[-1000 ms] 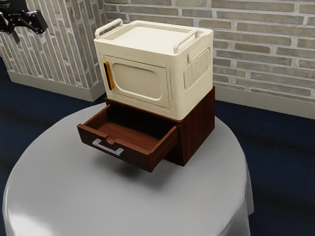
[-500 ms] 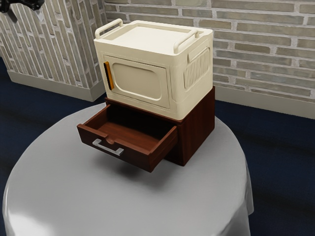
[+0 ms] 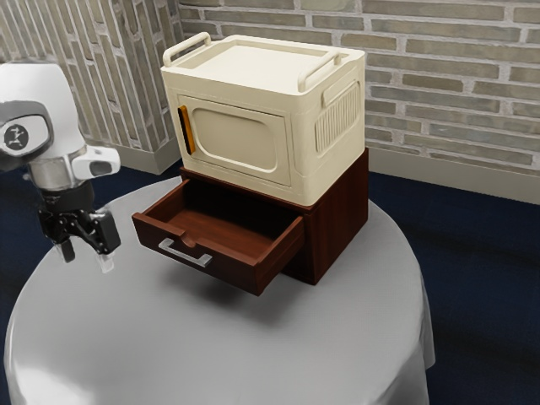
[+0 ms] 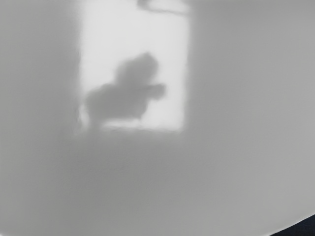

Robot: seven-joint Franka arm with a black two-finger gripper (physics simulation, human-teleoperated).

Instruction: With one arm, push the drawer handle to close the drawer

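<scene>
The black gripper (image 3: 86, 257) hangs in the exterior view's left, fingertips down and spread apart with nothing between them. It stands off to the side of the pulled-out drawer (image 3: 245, 274), with a gap between it and the silver handle (image 3: 186, 253) on the drawer's front. The drawer juts well out of its dark red-brown wooden cabinet (image 3: 342, 219), and its inside is bare. In the wrist view the hand faces the grey tabletop (image 4: 236, 123), where a bright patch holds a dark blurred shape.
A cream box (image 3: 236, 139) with two top rails and an orange-and-black door handle (image 3: 186, 130) sits on the cabinet. The round grey-clothed table (image 3: 202, 354) extends around the cabinet, its edge curving below the arm. A brick wall (image 3: 447, 93) stands behind.
My gripper has come down from the exterior view's upper left corner to a low place beside the drawer's front, and more of the arm now shows. Drawer and cabinet have not moved.
</scene>
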